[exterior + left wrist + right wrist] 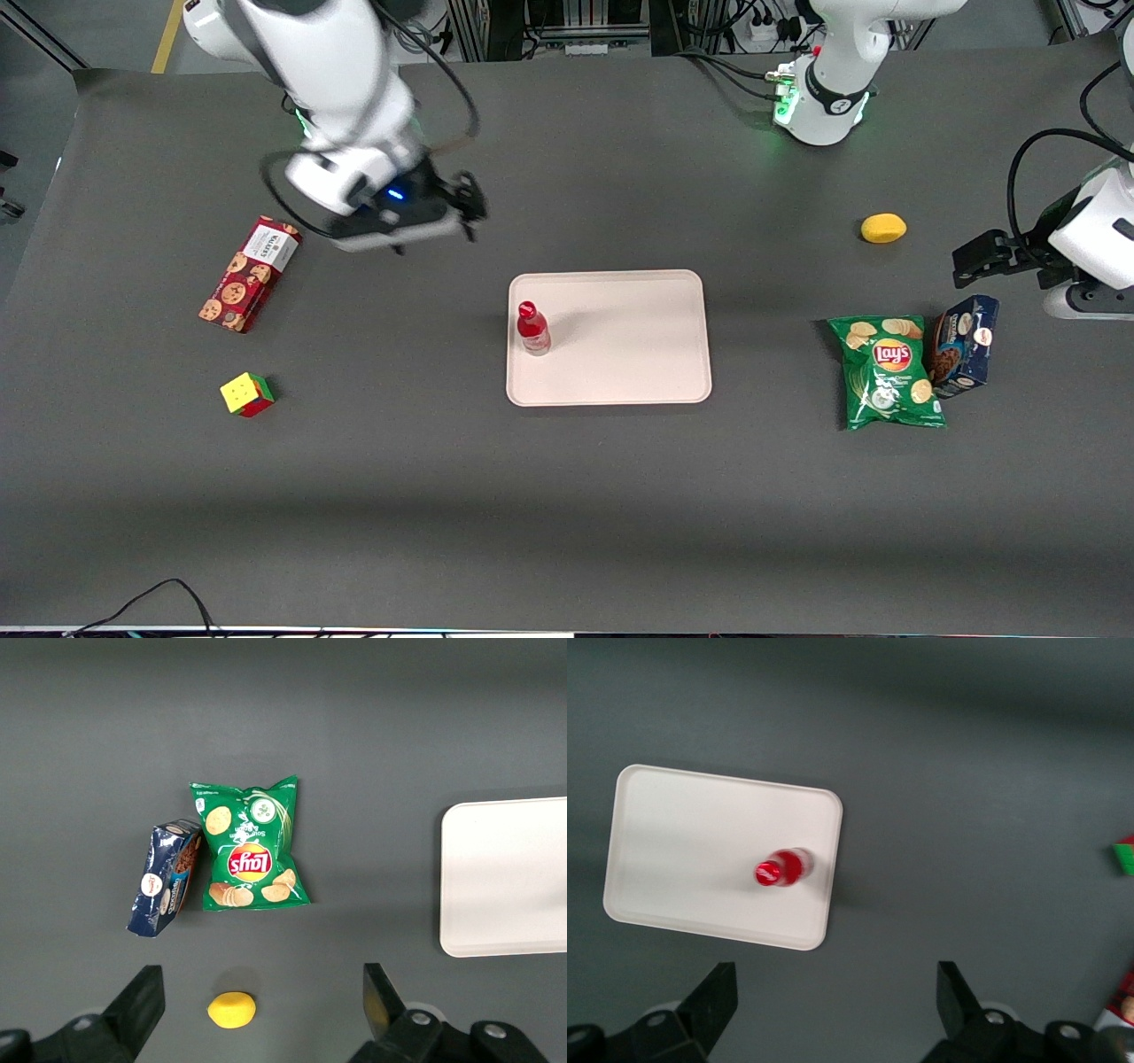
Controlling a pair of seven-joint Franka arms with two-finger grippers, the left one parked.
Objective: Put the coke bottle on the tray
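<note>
Coke bottle (533, 328) upright on tray (638, 354), near the edge toward working arm. Gripper (467, 208) wide open, empty, raised well apart, farther from front cam than the bottle.

Red coke bottle (533, 328), pinkish-beige tray (638, 354) — black gripper (467, 206)

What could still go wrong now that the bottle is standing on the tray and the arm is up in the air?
1. The coke bottle stands upright close to the rim of the tray at the working arm's end; being slim, it could topple off if bumped.
2. The gripper, open, hangs above the table, farther from the front camera than the tray; a low sweep over the tray might clip the bottle's cap.
</note>
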